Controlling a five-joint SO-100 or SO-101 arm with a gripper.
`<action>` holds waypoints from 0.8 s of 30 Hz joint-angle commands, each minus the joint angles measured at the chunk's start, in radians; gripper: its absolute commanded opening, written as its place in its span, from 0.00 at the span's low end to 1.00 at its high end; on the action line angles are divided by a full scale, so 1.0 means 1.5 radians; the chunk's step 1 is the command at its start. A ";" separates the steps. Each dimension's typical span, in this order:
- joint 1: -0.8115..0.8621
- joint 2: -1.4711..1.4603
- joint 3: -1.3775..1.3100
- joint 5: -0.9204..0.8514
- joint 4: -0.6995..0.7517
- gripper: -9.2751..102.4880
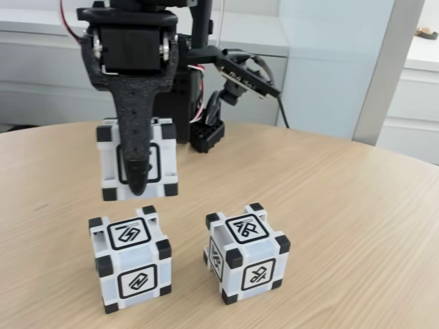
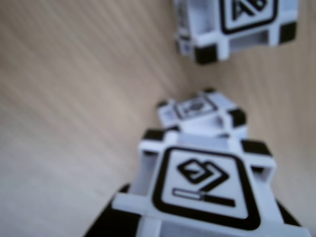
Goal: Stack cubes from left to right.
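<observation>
Here the fingers (image 1: pixel 139 179) clamp one cube (image 1: pixel 113 164), held clear above the counter (image 1: pixel 343 205). Directly beneath sits a second cube (image 1: pixel 130 257); a third cube (image 1: pixel 248 252) stands nearer the counter's right edge.

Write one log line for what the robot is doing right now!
gripper: shut on held cube | raised above left cube | right cube: on table
</observation>
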 commanded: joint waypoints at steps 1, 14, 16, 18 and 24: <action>0.002 -0.015 -0.065 0.010 0.010 0.08; 0.004 -0.124 -0.154 0.020 0.057 0.08; 0.004 -0.132 -0.155 0.025 0.057 0.08; 0.004 -0.135 -0.155 0.029 0.057 0.08; 0.005 -0.135 -0.156 0.029 0.054 0.08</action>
